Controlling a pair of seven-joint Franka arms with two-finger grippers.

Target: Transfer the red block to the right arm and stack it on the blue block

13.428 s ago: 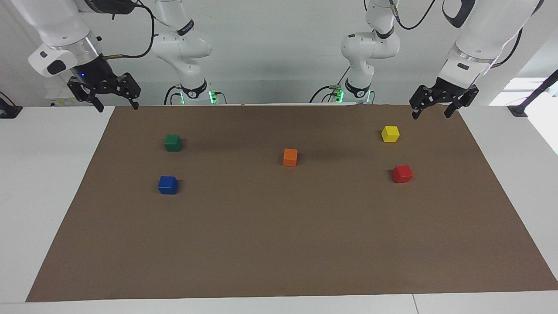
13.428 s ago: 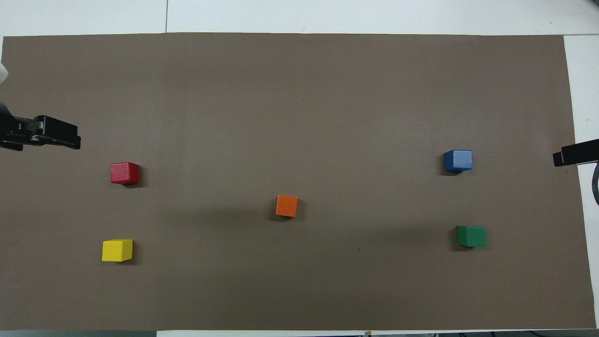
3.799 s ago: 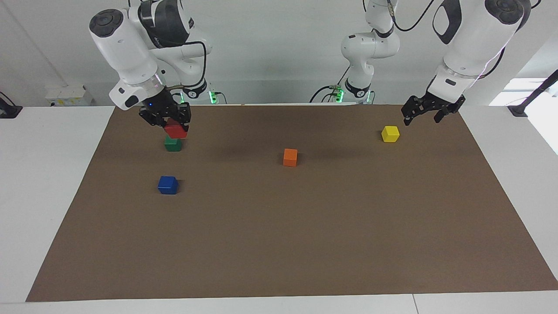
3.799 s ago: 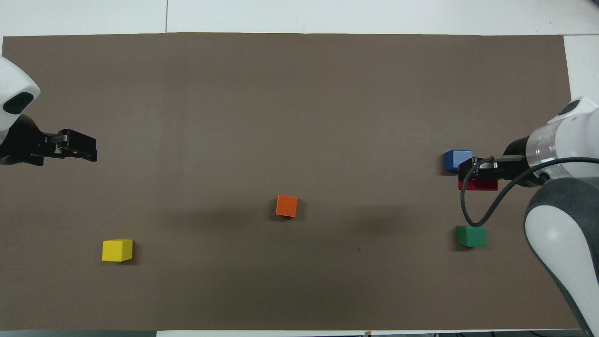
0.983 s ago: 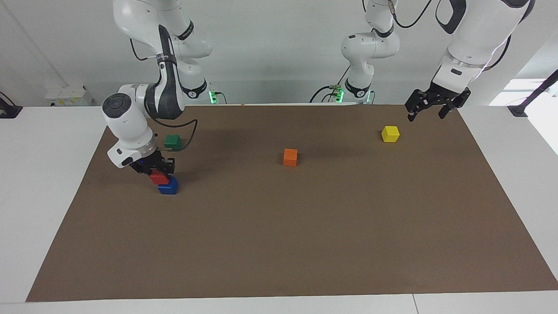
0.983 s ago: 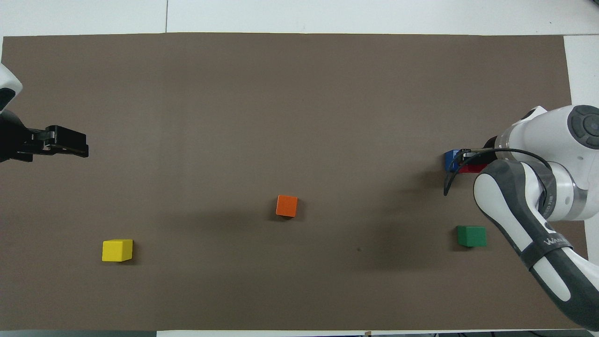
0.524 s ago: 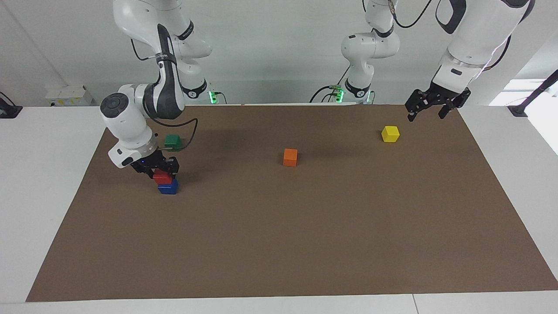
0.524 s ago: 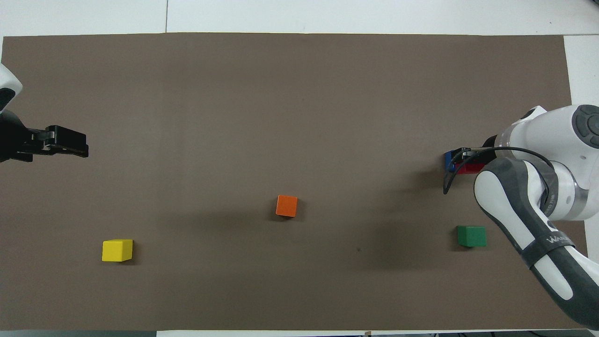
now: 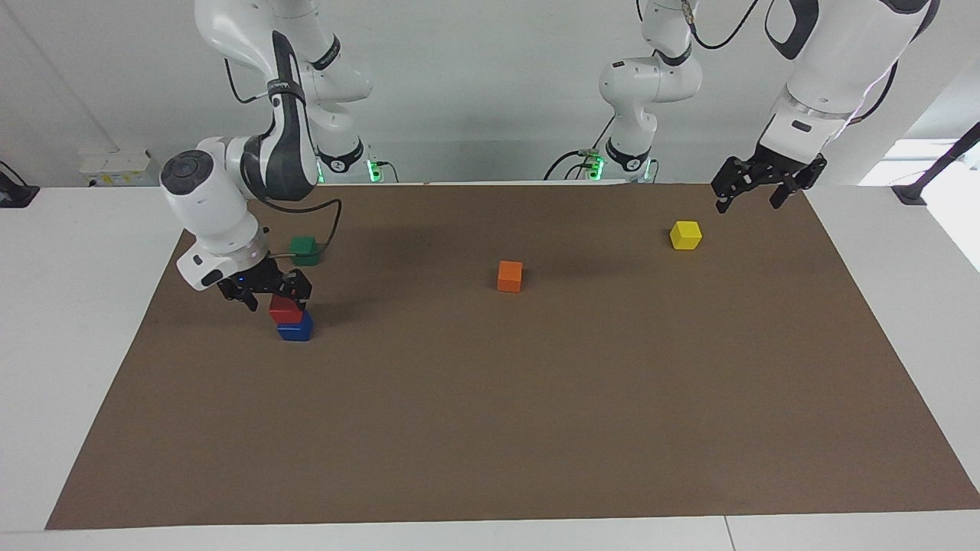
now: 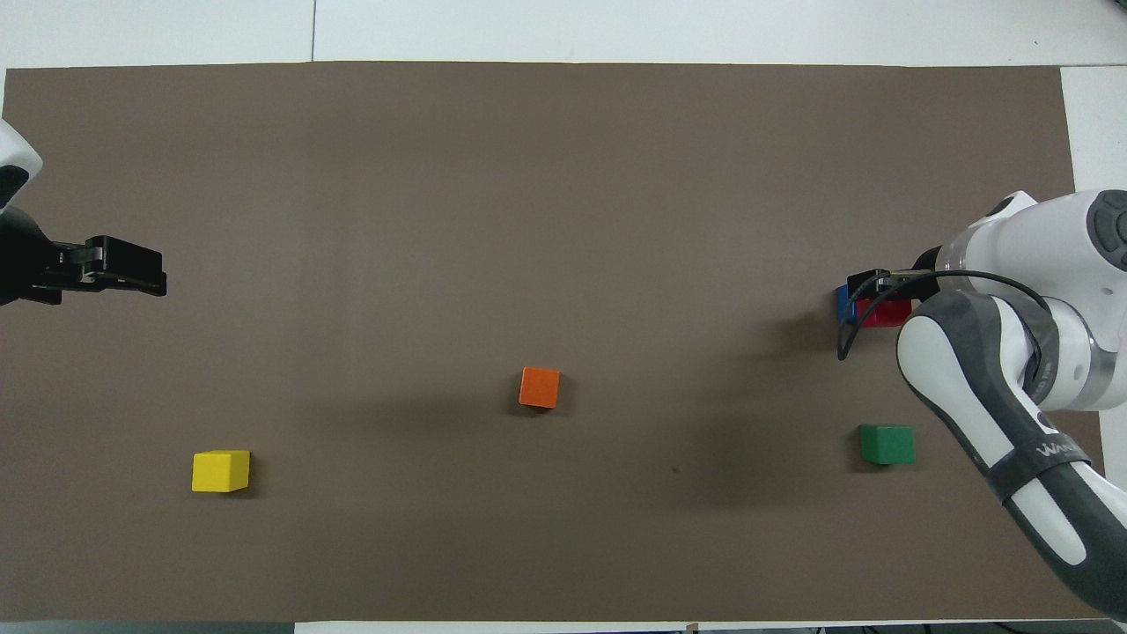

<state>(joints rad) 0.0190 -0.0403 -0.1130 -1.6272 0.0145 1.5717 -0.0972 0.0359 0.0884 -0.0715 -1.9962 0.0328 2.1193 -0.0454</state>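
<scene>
The red block (image 9: pixel 285 308) sits on the blue block (image 9: pixel 295 331) toward the right arm's end of the mat. My right gripper (image 9: pixel 277 301) is just over the stack, open. In the overhead view the right gripper (image 10: pixel 870 289) covers part of the red block (image 10: pixel 885 313), and only a sliver of the blue block (image 10: pixel 843 303) shows. My left gripper (image 9: pixel 749 205) waits, open and empty, over the mat's edge near the yellow block (image 9: pixel 686 235). It also shows in the overhead view (image 10: pixel 150 271).
An orange block (image 9: pixel 510 275) lies in the middle of the brown mat (image 9: pixel 490 428). A green block (image 9: pixel 304 249) lies nearer to the robots than the stack, close to the right arm's cable. The white bases of the same two arms stand at the robots' edge.
The right arm brought the red block down onto the blue block. In the last half second the right wrist rose and shifted toward its own end while the red block stayed. The left arm held still.
</scene>
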